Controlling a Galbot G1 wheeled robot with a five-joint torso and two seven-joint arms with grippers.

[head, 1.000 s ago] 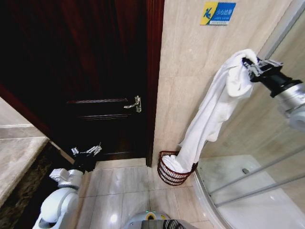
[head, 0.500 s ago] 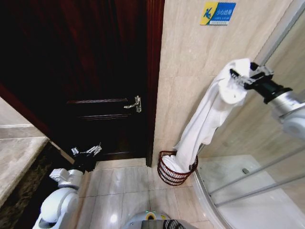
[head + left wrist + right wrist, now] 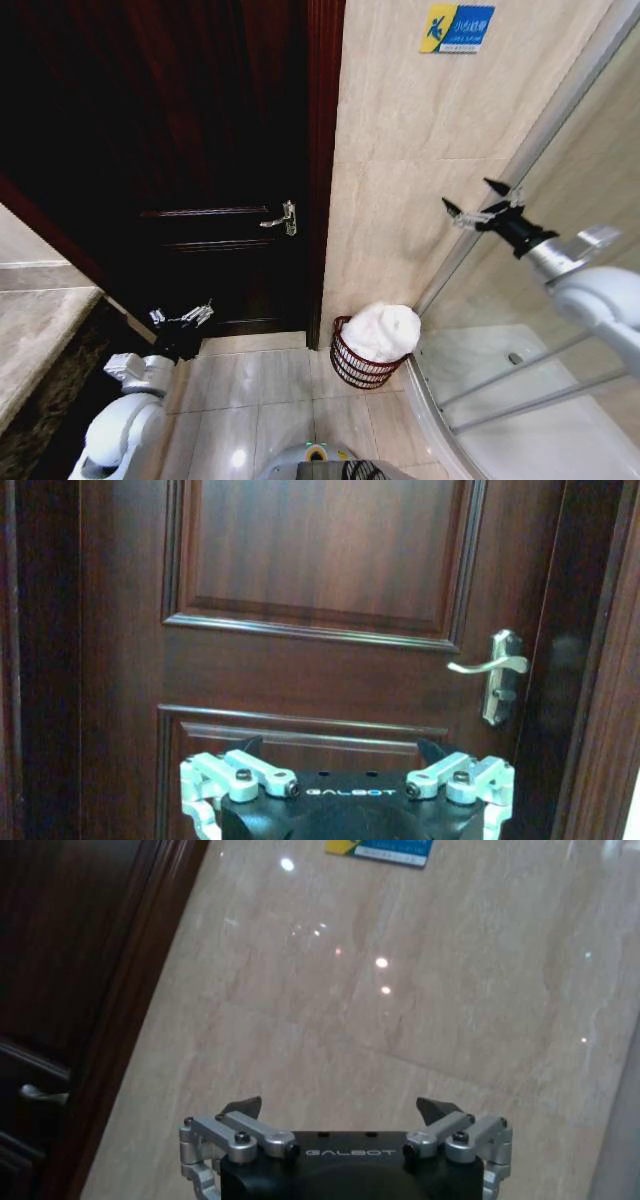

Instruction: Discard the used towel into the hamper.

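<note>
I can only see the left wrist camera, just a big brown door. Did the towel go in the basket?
Observer: Yes. The white towel sits piled in the hamper, bulging above its rim.
Operator: Is the other pincer holding anything?
Observer: No. The right pincer is open and empty, raised high beside the glass shower wall.
Operator: Where's the basket standing?
Observer: On the floor against the beige wall, just right of the door frame.

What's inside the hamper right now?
A white towel is heaped in the hamper, bulging above its rim. Anything beneath it is covered. The right gripper hangs open above; the left gripper is parked low.
</note>
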